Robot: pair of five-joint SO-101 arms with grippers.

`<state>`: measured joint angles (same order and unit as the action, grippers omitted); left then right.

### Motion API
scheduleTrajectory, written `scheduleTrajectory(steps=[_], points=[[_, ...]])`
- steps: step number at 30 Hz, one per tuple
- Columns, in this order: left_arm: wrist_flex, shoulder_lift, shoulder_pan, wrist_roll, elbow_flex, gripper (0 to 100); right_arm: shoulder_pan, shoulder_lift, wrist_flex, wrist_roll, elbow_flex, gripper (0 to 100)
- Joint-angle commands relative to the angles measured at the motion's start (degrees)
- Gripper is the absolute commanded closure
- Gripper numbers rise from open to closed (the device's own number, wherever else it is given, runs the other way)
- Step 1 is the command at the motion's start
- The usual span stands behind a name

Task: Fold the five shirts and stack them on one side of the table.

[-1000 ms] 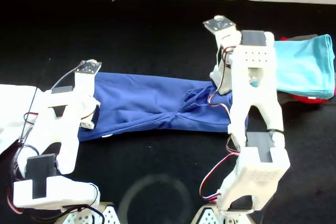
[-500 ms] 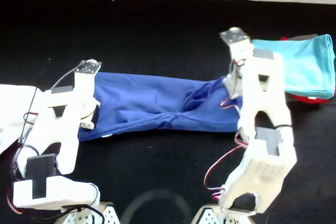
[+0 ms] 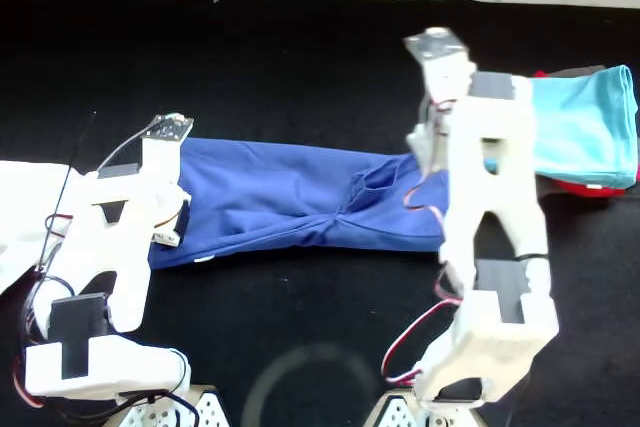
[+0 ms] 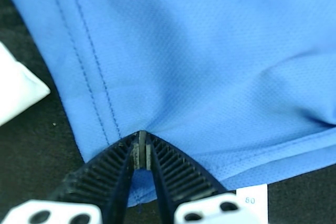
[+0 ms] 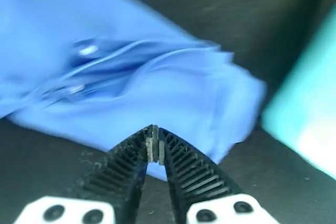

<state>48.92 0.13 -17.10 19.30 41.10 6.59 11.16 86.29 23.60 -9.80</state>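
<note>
- The blue shirt (image 3: 270,197) lies stretched in a long band across the black table (image 3: 300,57), between the two arms, with a twist of folds near its middle.
- The left gripper (image 4: 140,153) is at the left end of this shirt. Its fingers are pressed together on the cloth, close to the stitched hem.
- The right gripper (image 5: 154,150) is at the right end. Its fingers are together too, empty and raised above the edge of the blue cloth, which is bunched there.
- A white shirt (image 3: 20,197) lies at the left edge of the table, near the left arm.
- A cyan shirt (image 3: 585,127) lies at the right side, on top of a red shirt (image 3: 590,189), just beside the right arm.
</note>
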Motion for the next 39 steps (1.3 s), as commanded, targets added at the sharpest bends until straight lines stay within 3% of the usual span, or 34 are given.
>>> scheduleTrajectory(steps=[1,5,10,19,39], points=[[-0.35,0.48,-1.63,0.62,-1.36,99,6.20,-3.56,2.33,-0.53,0.04,99.3],[-0.35,0.48,-1.63,0.62,-1.36,99,12.70,-3.56,-2.51,-0.62,8.22,99.3],[-0.35,0.48,-1.63,0.62,-1.36,99,15.78,-3.56,-15.25,-4.92,18.33,99.3],[-0.35,0.48,-1.63,0.62,-1.36,99,23.78,-2.68,-23.78,-7.91,20.35,99.3],[-0.26,0.13,-1.54,0.62,-1.63,99,24.84,-3.03,-17.10,-8.18,26.33,99.3]])
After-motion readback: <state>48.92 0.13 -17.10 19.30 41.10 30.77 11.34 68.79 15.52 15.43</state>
